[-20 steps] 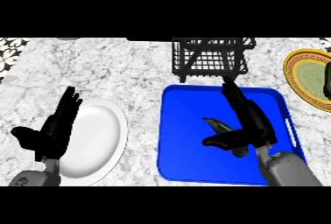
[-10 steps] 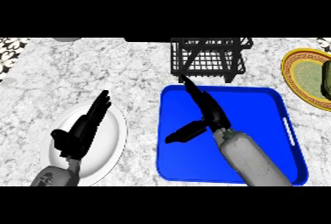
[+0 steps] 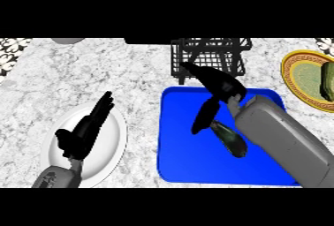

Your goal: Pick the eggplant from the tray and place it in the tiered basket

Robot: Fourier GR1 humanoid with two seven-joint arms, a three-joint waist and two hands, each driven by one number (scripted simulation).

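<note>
Under the right hand (image 3: 218,86): blue tray (image 3: 183,150), holding the dark eggplant (image 3: 229,139), lying just below the thumb, not gripped. Beneath the left hand (image 3: 85,130): white plate (image 3: 111,145), bare. Just ahead of the right fingertips: black tiered basket (image 3: 210,58), nothing visible inside. Far right of that hand: yellow-rimmed plate (image 3: 301,81) bearing a green vegetable (image 3: 327,79). Right hand released, fingers straight toward the basket; left hand relaxed, fingers straight.

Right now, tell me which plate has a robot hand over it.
The white plate at the left, under the open left robot hand. The yellow-rimmed plate at the far right holds a green vegetable with no hand near.
</note>
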